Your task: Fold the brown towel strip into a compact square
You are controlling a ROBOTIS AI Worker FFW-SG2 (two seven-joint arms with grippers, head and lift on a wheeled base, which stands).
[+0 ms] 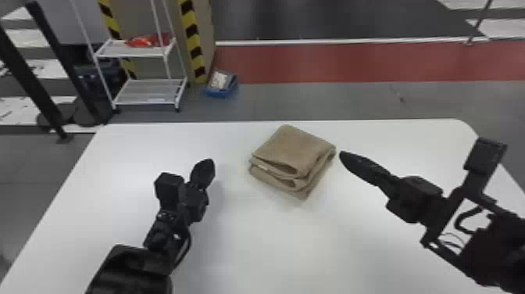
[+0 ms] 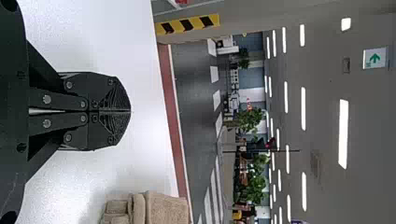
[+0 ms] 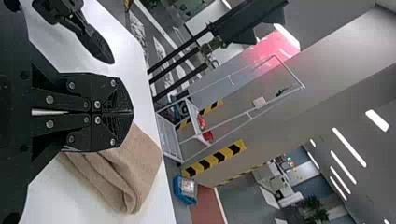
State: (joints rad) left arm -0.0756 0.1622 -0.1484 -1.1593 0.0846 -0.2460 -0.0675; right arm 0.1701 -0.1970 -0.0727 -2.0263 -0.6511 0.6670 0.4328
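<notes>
On the desk (image 1: 250,250), the brown towel (image 1: 291,148) sits in a compact, squarish stack, its folding looking all but finished.
Near the desk's far edge, between the left arm (image 1: 134,268) and the right arm (image 1: 502,252), the towel lies in several thick layers, turned cornerwise, a small pale tag (image 1: 262,167) on one side. Both arms' jaws are closed, tip against tip, with nothing between them, and in the head view both stand apart from the cloth. No big fold seems left to make; the layers gape a little along the near sides, so at most a light press or squaring-up remains.
</notes>
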